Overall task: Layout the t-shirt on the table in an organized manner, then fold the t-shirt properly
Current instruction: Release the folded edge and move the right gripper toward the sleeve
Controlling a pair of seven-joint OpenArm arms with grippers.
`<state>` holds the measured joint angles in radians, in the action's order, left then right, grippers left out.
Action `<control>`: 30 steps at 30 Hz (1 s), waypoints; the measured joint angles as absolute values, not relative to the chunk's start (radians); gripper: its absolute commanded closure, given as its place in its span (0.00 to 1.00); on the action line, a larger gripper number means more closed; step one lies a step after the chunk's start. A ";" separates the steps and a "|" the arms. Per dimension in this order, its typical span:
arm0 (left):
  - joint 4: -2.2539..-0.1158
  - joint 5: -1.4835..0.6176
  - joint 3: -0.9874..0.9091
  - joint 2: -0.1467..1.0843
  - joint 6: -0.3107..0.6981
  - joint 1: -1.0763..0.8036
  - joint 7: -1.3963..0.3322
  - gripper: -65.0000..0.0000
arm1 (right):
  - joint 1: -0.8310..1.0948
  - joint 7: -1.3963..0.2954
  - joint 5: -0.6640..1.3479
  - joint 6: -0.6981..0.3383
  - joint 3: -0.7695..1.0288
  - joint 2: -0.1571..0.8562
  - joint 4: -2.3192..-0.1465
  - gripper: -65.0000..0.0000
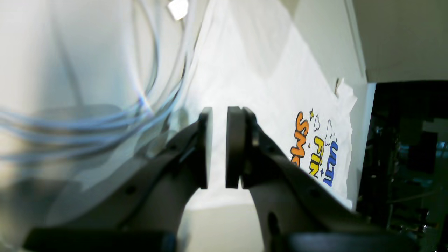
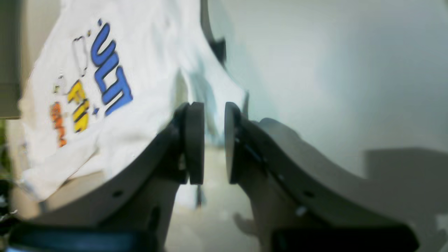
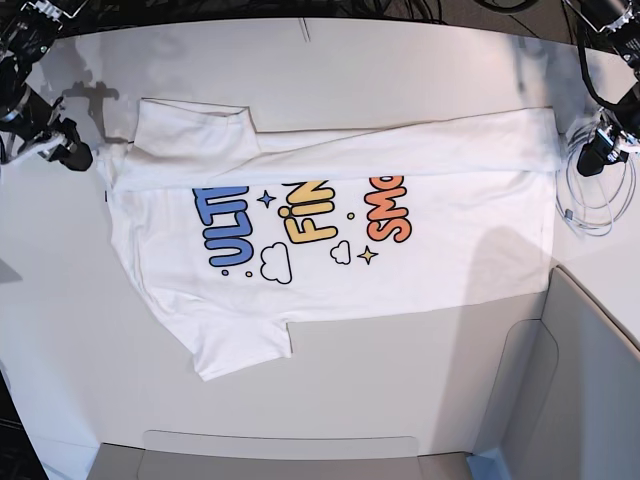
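The white t-shirt (image 3: 420,240) lies flat on the table (image 3: 400,70), its colourful print facing up. Its far long edge is folded over the tops of the letters. My left gripper (image 3: 596,158) hovers at the shirt's hem end on the right. In the left wrist view the left gripper (image 1: 218,150) stands open by a narrow gap with nothing in it, and the t-shirt (image 1: 266,87) lies beyond. My right gripper (image 3: 77,156) sits by the collar end at the left. In the right wrist view the right gripper (image 2: 214,143) is open and empty beside the t-shirt (image 2: 147,70).
A coiled white cable (image 3: 590,200) lies on the table just past the shirt's right end, close under my left gripper, and also shows as the cable (image 1: 105,119) in the left wrist view. A grey angular bin (image 3: 580,380) fills the near right corner. One sleeve (image 3: 240,350) sticks out toward the front edge.
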<state>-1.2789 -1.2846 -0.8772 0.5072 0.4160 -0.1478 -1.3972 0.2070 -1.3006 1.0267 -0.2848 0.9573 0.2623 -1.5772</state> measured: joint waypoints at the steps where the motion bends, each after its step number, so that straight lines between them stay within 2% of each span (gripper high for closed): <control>1: -1.279 -1.284 -0.877 0.507 0.416 -0.162 -1.398 0.87 | 0.229 -1.327 1.076 -0.285 0.979 0.260 -1.579 0.83; 5: -1.279 -1.285 -0.877 0.504 0.416 -0.183 -1.401 0.87 | 0.300 -1.362 1.197 -0.285 1.057 0.231 -1.584 0.83; 9: -1.287 -1.289 -0.877 0.504 0.416 -0.188 -1.401 0.87 | 0.337 -1.390 1.190 -0.285 1.046 0.173 -1.580 0.83; 14: -1.398 -1.291 -0.872 0.502 0.416 -0.197 -1.402 0.87 | 0.332 -1.378 1.201 -0.285 0.985 0.135 -1.579 0.83; 19: -1.424 -1.292 -0.871 0.495 0.416 -0.213 -1.398 0.87 | 0.324 -1.380 1.163 -0.285 0.944 0.100 -1.579 0.83; 23: -1.422 -1.290 -0.873 0.492 0.416 -0.227 -1.405 0.87 | 0.302 -1.373 1.059 -0.285 0.943 0.070 -1.579 0.83; 30: -1.422 -1.291 -0.873 0.491 0.416 -0.233 -1.405 0.87 | 0.287 -1.368 1.032 -0.285 0.923 0.057 -1.579 0.83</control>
<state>-1.4220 -1.2911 -0.8734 0.4908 0.4160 -0.2325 -1.4052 0.2871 -1.3678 1.0325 -0.2848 0.9234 0.0574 -1.5795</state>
